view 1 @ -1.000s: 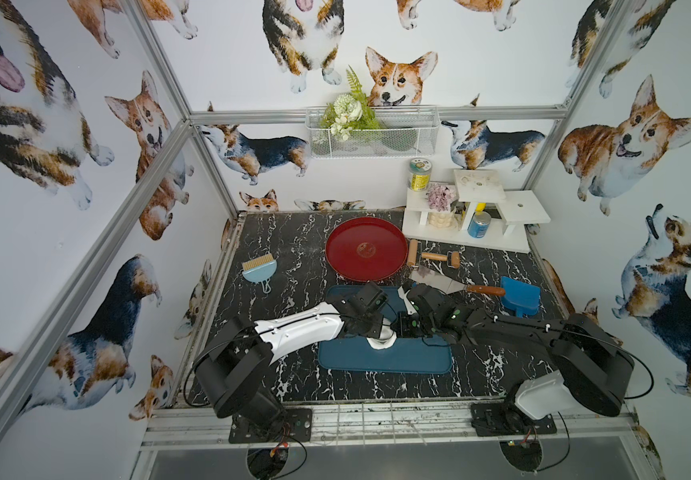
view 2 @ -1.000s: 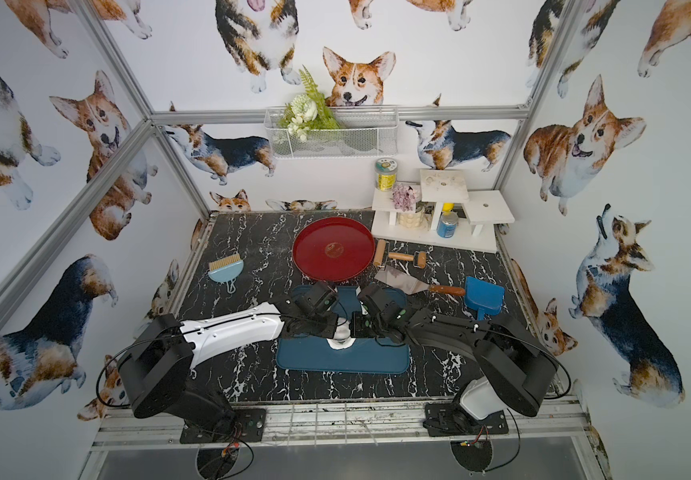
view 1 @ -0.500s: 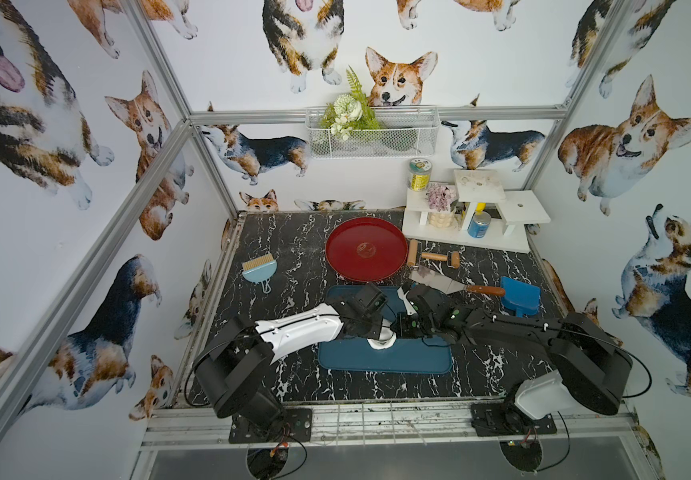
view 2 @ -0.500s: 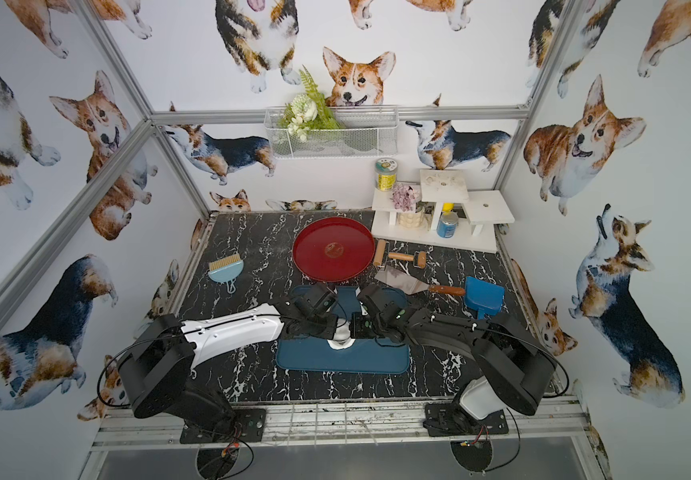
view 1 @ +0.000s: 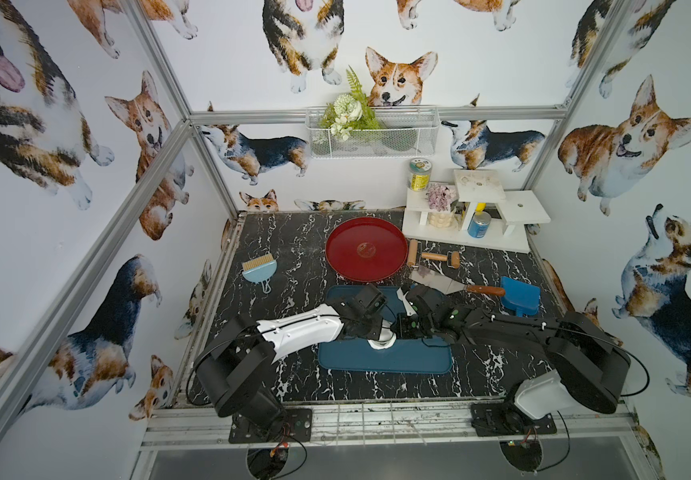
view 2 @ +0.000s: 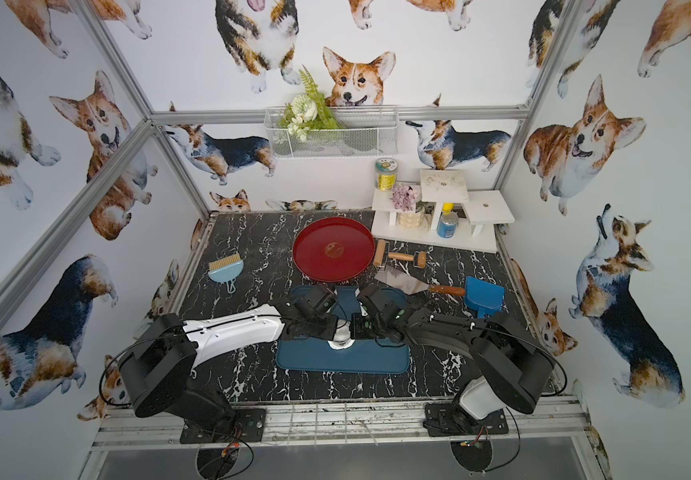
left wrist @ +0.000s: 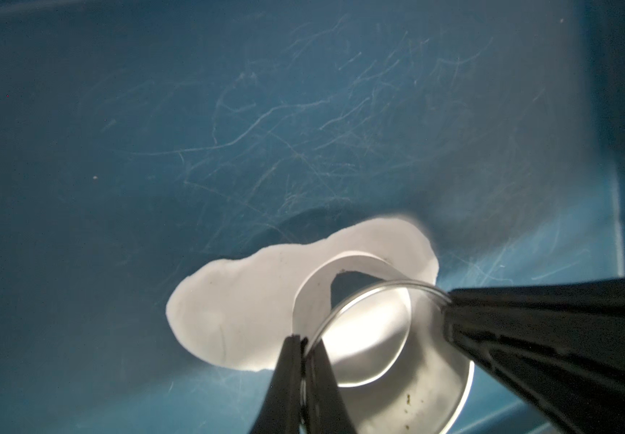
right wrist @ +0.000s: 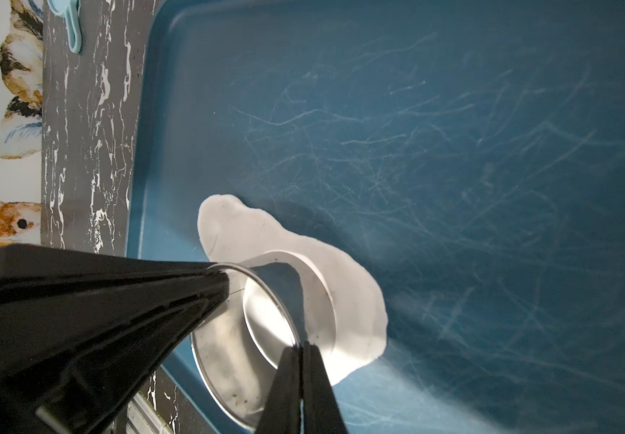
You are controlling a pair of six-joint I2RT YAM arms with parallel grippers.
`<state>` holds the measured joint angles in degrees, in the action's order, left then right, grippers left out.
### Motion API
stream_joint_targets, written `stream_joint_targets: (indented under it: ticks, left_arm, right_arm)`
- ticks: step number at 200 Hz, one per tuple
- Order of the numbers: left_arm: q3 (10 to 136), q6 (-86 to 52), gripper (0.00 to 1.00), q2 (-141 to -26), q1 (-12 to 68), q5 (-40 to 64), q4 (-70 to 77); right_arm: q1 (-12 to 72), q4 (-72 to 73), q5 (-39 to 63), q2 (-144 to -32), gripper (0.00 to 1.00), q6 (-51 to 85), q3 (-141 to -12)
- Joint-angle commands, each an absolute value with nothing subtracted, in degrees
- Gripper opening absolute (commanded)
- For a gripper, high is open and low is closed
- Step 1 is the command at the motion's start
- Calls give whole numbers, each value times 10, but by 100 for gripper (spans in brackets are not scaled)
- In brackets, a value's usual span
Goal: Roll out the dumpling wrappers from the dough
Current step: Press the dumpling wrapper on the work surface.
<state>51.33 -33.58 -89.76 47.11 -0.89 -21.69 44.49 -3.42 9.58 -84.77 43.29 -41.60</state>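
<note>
One cutter [left wrist: 439, 390] on dough [left wrist: 236, 300], jar [view 1: 420, 178] label unreadable

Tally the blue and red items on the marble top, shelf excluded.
Blue: 3 (tray, dustpan, brush)
Red: 1 (plate)
Total: 4

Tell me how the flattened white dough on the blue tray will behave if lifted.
The dough is a thin, ragged sheet flat on the blue tray, so it would likely droop and stretch if lifted by an edge. Its matte surface suggests it may cling rather than slide when pushed. The metal ring cutter stands on it, so it could tear there.
</note>
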Motion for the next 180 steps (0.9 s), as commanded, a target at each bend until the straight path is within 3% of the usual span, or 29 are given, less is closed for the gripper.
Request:
stream_joint_targets:
  ticks: [1,180]
  left_arm:
    - [511,-336,0,-899,470,-8,-230]
    - [458,-335,0,-941,468,29,-233]
  right_arm:
    - [443,-45,76,-851,0,432,-413]
    - [424,-100,85,-910,0,409,-387]
